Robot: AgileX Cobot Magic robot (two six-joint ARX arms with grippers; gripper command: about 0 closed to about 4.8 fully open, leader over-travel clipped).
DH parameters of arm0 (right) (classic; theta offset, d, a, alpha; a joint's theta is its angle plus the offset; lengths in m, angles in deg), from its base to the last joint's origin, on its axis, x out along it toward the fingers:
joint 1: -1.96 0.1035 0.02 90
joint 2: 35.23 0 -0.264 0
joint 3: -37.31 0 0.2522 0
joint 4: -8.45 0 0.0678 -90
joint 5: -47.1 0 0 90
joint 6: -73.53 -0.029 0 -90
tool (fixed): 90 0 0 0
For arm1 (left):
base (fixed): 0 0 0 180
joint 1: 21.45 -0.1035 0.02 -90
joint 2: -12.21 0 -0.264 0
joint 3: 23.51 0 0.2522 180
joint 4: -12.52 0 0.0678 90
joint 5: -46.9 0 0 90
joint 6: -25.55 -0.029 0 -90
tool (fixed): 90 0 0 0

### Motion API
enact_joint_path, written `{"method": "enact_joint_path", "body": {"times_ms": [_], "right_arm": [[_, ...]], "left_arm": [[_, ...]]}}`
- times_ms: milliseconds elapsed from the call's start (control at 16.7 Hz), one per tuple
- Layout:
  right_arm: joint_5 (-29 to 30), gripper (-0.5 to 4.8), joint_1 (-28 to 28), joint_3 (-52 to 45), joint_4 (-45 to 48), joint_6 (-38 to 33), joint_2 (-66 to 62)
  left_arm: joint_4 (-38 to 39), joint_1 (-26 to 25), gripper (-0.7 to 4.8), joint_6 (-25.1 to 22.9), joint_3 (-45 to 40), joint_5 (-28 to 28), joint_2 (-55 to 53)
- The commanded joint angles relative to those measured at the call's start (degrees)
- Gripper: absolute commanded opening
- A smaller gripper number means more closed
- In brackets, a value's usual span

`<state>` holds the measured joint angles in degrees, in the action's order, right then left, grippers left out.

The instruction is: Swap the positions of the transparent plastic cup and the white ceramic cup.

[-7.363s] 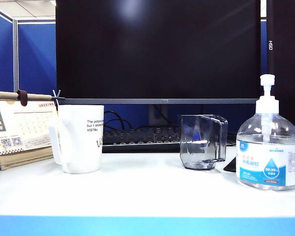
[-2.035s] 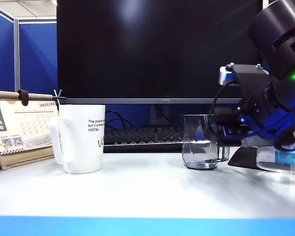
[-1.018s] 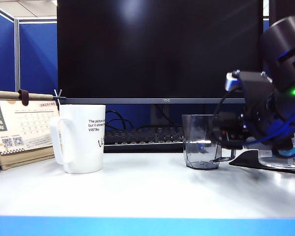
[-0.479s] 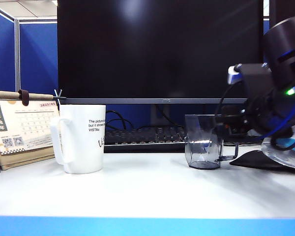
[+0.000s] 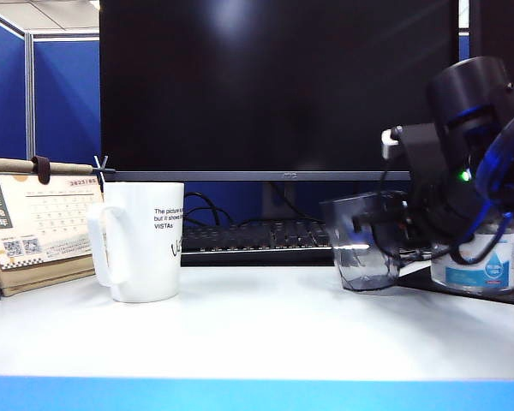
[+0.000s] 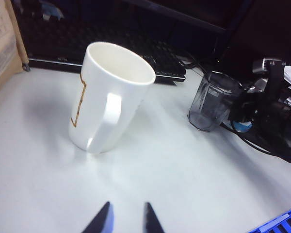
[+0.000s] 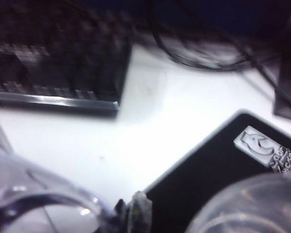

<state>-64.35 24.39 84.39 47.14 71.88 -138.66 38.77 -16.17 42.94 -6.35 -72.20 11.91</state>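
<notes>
Exterior view first: spotted the right gripper (image 5: 392, 228) on the right side of the white table (image 5: 257, 334), pinched tight on the handle side of the transparent plastic cup (image 5: 364, 248). Checked the right wrist view too and found a bit of clear plastic squeezed between the fingertips (image 7: 141, 209), all pretty blurry. Noticed the cup tilted, rim leaning toward the middle of the desk, grey-tinted, with angular faceted walls. Couldn't tell whether the base was touching the tabletop or just off it.

Right behind that arm, saw a rounded clear pump bottle (image 5: 484, 257) with a blue label, sitting on a flat black mat (image 7: 208, 184) with an embossed logo. Further back, made out a black keyboard (image 5: 248, 235) and a big dark glossy monitor (image 5: 274, 86).

Over on the left, well apart from the plastic cup, found the white ceramic cup (image 5: 146, 240) upright: tall, tapered, smooth glaze, loop handle, small black print. Next to it, saw a paper desk calendar (image 5: 34, 223) on a cardboard stand.

Left wrist view: caught the left gripper (image 6: 127, 223) hovering near the white mug, fingers parted a little with nothing between them.
</notes>
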Motion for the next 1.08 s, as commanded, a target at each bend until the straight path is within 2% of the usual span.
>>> {"method": "enact_joint_path", "body": {"times_ms": [60, 299, 539, 778, 838, 958, 1078], "right_arm": [[-0.7, -0.06, -0.2, -0.1, -1.0, 1.1, 0.0], [2.6, -0.06, -0.1, -0.2, 0.3, 1.1, 1.7], [8.8, -0.06, -0.1, -0.2, -0.3, 1.0, 7.1], [15.1, -0.06, 0.3, -0.2, -3.6, -2.6, 8.2], [15.8, -0.06, 1.1, -0.2, -3.8, -2.8, 8.3], [16.3, -0.06, 4.5, -0.2, -4.2, -2.7, 10.0], [16.2, -0.06, 8.4, -0.2, -4.9, -2.7, 13.2]], "left_arm": [[-0.5, -0.1, 0.89, -0.5, 0.2, 0.0, 0.0], [-0.5, -0.1, 0.84, -1.2, 0.2, 3.0, 0.0], [-0.5, -0.1, 0.84, -2.5, 0.2, 6.0, 0.0], [-1.1, -0.1, 0.47, -3.1, -0.1, 8.7, 0.0], [-1.9, -0.1, 0.46, -3.9, -0.3, 8.9, 0.0], [-2.3, -0.1, -0.06, -3.9, -1.7, 8.8, 0.0], [-4.4, 0.0, -0.05, -3.9, -2.8, 8.2, 0.0]]}}
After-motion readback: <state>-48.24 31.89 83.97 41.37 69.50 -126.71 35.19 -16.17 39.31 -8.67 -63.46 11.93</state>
